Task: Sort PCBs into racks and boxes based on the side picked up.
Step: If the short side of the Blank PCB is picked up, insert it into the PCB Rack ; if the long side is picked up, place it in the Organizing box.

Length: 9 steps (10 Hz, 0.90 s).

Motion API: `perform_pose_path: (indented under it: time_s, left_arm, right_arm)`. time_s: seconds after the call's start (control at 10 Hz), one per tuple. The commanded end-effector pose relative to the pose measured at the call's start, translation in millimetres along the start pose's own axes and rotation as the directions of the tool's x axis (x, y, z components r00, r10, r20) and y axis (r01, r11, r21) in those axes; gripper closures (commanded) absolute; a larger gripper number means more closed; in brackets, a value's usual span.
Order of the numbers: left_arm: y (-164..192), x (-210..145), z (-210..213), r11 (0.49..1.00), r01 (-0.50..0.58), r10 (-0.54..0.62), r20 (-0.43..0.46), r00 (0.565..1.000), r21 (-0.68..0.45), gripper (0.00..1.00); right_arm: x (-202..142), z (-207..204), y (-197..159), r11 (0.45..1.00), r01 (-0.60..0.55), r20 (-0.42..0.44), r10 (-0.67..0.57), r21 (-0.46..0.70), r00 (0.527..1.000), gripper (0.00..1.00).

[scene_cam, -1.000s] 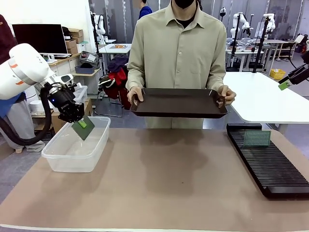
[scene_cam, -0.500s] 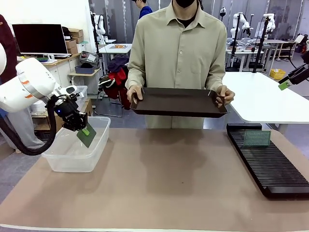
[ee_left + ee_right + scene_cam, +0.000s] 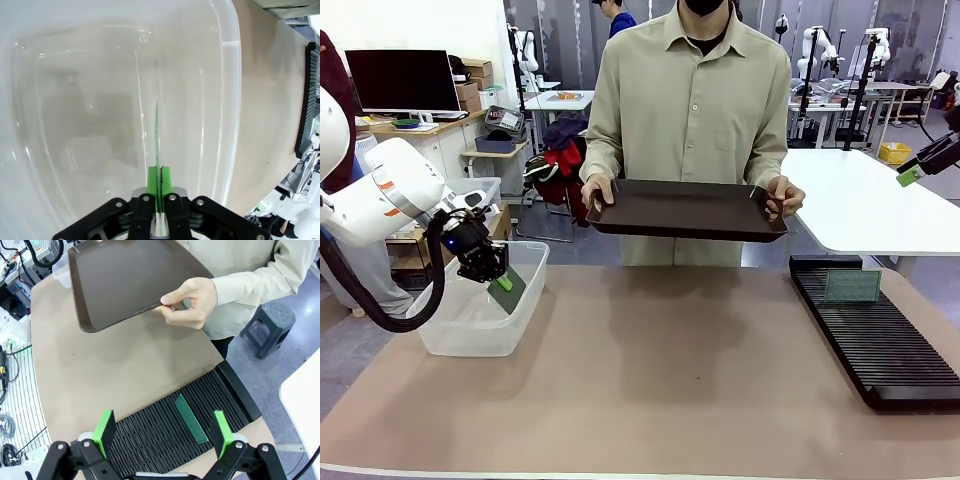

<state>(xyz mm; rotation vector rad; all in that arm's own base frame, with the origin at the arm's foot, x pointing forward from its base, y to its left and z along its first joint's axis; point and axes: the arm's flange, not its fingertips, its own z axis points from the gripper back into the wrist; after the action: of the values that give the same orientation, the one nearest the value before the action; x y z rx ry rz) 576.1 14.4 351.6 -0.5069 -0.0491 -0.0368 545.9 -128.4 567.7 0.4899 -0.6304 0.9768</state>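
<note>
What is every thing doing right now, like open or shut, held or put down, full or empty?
left gripper: pads against a PCB, low inside the box
held PCB: tilted, inside the box
box: nothing else in it
right gripper: open, holding nothing, above the rack
rack: one PCB standing upright in a slot
tray: empty, held by the person's hands

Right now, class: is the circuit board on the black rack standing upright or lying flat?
Upright. The circuit board stands on edge in a slot of the black rack.
</note>
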Motion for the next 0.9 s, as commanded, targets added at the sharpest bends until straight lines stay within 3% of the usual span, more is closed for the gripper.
perform_pose_path:
  time_s: [0.0, 0.8]
  left_arm:
    - [1.2, 1.3, 0.0, 1.000, -0.007, 0.008, 0.016, 1.000, -0.016, 0.79]
    - [-7.5, -2.9, 33.6, 0.998, 0.031, -0.032, 0.024, 0.999, 0.049, 0.03]
  right_arm:
    - [1.2, -0.1, 1.4, 1.000, 0.007, -0.008, -0.007, 0.000, 1.000, 0.00]
    - [1.2, -0.1, 1.4, 1.000, 0.007, -0.008, -0.007, 0.000, 1.000, 0.00]
